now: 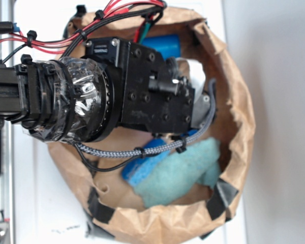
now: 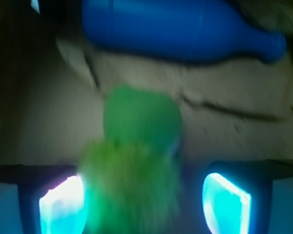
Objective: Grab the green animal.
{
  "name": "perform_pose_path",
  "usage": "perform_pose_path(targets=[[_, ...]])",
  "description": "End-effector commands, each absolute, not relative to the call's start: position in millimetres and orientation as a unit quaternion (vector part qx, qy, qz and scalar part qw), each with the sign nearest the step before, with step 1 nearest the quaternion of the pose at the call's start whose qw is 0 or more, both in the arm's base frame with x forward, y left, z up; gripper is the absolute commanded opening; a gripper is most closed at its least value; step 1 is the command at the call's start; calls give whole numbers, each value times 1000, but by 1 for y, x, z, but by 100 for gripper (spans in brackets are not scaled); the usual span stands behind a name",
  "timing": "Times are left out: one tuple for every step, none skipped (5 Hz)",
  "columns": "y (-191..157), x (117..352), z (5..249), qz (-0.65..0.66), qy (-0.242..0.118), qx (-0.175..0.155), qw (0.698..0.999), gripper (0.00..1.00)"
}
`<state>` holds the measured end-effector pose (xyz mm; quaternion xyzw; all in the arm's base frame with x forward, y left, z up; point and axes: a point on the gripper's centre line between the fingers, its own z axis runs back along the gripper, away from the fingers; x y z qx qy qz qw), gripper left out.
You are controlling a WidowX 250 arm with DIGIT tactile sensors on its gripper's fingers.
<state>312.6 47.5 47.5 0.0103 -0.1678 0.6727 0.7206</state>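
Observation:
In the wrist view the green animal [image 2: 139,146] lies blurred straight ahead, its round pale green head [image 2: 142,116] farther off and its fuzzy lime body nearer, reaching in between my fingers. My gripper [image 2: 144,204] is open. The left pad [image 2: 62,204] sits against the fuzz, and the right pad [image 2: 225,202] stands apart from the toy. In the exterior view the black gripper body [image 1: 157,96] hangs low inside the paper bag and hides the toy.
A blue bottle [image 2: 176,29] lies on its side beyond the toy, also showing in the exterior view as the bottle [image 1: 162,46]. A teal terry cloth [image 1: 178,175] and a blue sponge [image 1: 142,165] lie in the bag. The crumpled brown bag wall [image 1: 244,117] rings everything.

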Motion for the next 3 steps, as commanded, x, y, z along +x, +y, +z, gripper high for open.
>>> perform_pose_path(targets=[[87,307,63,683,-186,-11,706,100],[85,320,58,693,-189,4,695,0],[86,314,63,688,-187,-2,701,0]])
